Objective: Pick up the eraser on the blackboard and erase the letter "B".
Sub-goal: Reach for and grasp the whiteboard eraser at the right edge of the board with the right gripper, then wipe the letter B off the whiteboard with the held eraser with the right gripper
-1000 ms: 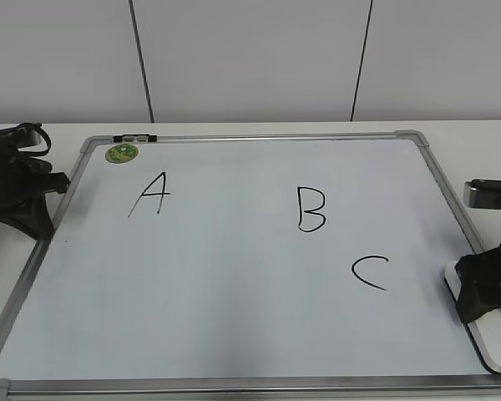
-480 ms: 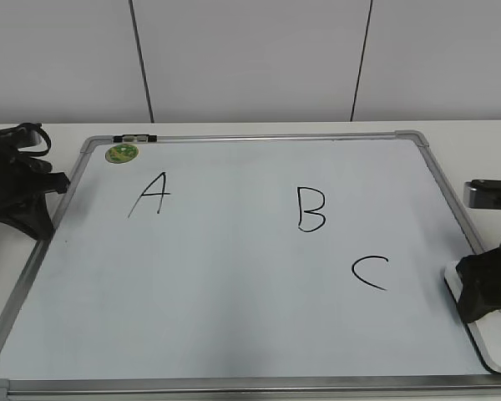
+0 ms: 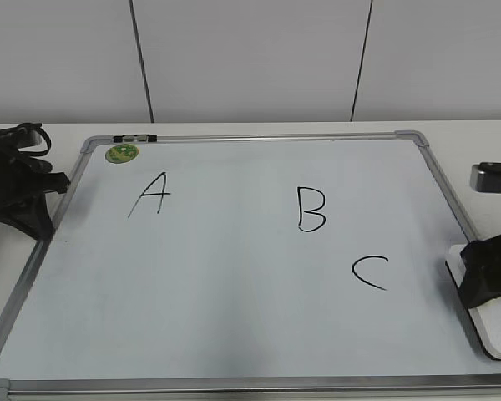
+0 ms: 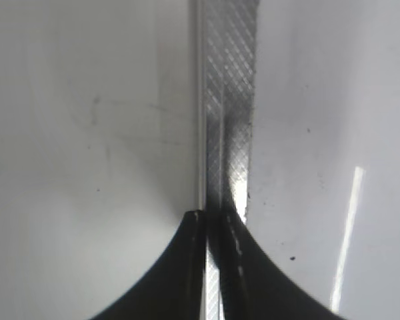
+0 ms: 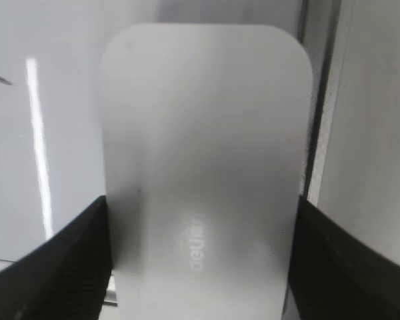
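Note:
The blackboard (image 3: 217, 284) is a white dry-erase board lying flat, with a silver frame. The letter "B" (image 3: 311, 209) is drawn in black right of its centre. The white eraser (image 3: 494, 332) is held just above the board's right edge, partly over the frame. In the right wrist view the eraser (image 5: 203, 133) fills the middle, with grey lettering. My right gripper (image 3: 484, 282) straddles it, and its fingers (image 5: 201, 203) press on both long sides. My left gripper (image 3: 27, 215) is shut and empty at the board's left frame (image 4: 230, 100), with its fingertips (image 4: 213, 219) together.
A black "A" (image 3: 153, 194) is at the left and a "C" (image 3: 370, 272) is below and right of the B. A round green magnet (image 3: 122, 153) sits at the top left corner. A white wall stands behind the table.
My right gripper and the eraser have shifted a little up in the exterior view. The left arm has not moved.

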